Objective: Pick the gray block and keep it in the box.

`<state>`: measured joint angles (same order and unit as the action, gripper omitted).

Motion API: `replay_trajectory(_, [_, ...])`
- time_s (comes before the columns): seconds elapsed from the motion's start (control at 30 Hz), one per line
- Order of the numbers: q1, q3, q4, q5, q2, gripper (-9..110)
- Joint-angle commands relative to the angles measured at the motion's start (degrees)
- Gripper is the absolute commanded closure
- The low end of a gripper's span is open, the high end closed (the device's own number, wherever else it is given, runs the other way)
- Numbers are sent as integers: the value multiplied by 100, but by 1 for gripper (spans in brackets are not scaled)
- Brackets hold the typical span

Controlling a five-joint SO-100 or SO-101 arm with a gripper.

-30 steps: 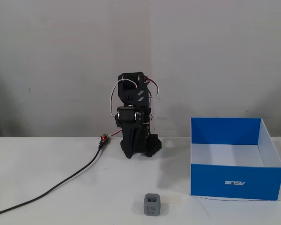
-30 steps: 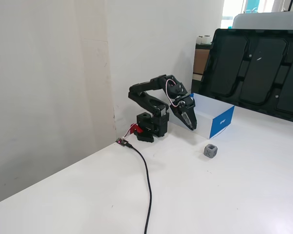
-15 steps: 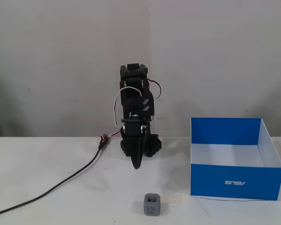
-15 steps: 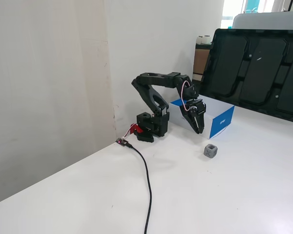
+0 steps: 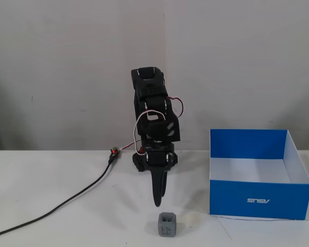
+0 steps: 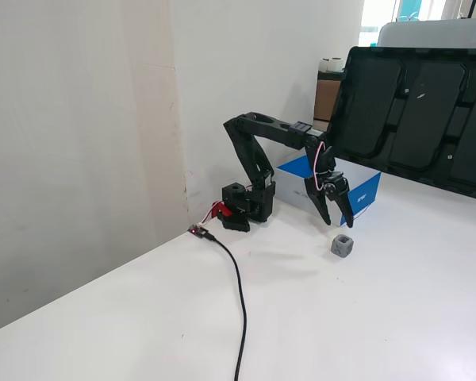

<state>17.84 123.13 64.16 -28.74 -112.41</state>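
The gray block point(image 5: 167, 225) sits on the white table near the front edge, just in front of the arm; it also shows in the other fixed view point(image 6: 343, 245). My gripper point(image 5: 158, 204) points down, a little behind and above the block and apart from it. In the side-on fixed view the gripper point(image 6: 339, 225) is open and empty, its jaws spread above the block. The blue box point(image 5: 257, 198), white inside, stands to the right of the arm; in the side-on fixed view the box point(image 6: 363, 187) is partly hidden behind the arm.
A black cable point(image 5: 67, 203) runs from the arm's base across the table to the left front; it also shows in the side-on fixed view point(image 6: 238, 302). A large black panel point(image 6: 416, 119) leans behind the box. A wall stands close behind the arm.
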Motion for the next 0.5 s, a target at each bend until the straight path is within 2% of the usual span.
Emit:
replay_trajectory(0.0, [158,-439,-123,-149,35,75])
replay_trajectory(0.47, [211,-668,-624,-264,1099,77])
